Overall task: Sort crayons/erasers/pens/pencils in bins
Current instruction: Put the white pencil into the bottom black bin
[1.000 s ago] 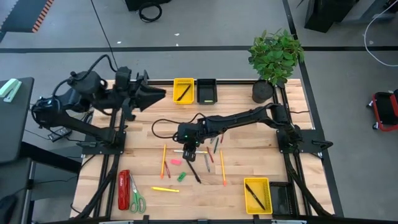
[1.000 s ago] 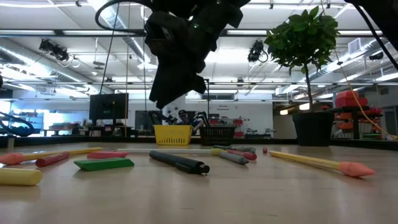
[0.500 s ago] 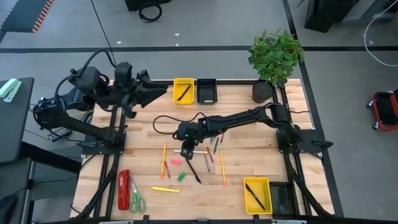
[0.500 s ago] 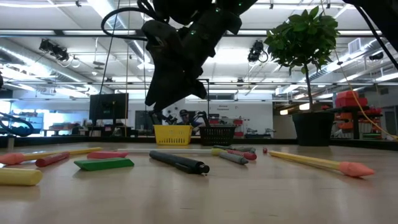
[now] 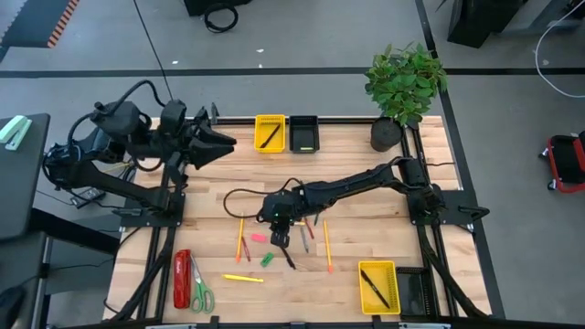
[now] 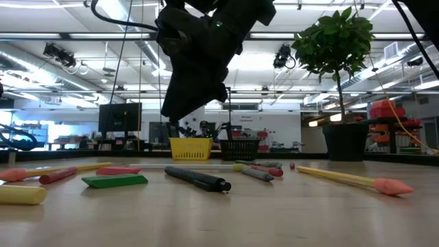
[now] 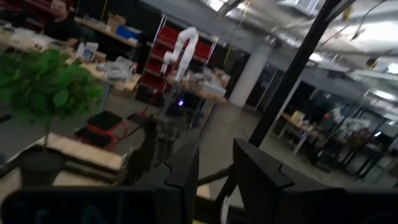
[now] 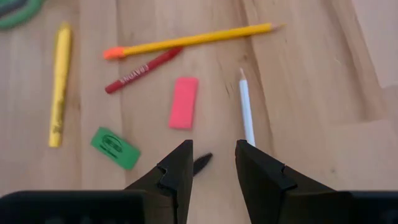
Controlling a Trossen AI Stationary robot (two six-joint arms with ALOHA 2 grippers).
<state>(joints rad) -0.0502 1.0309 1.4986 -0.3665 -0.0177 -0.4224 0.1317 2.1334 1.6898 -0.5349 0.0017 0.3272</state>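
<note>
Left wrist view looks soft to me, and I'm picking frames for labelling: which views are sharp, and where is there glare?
Left wrist view: smeared throughout, the room and plant soft. Right wrist view: crisp; the pink eraser and red crayon have clean edges. Low view: bright ceiling lights behind the right arm leave it a dark silhouette; the near tabletop blurs. High view: evenly lit, no glare.

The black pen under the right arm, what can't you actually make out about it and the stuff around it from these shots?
- Black pen, right wrist view: only its tip shows; the right gripper covers the rest.
- Same pen, high view: the arm overhangs its upper end.
- Left gripper, high view: too small to tell whether it holds anything; its wrist view is blurred.
- Black bin, high view: contents too dark to read.
</note>
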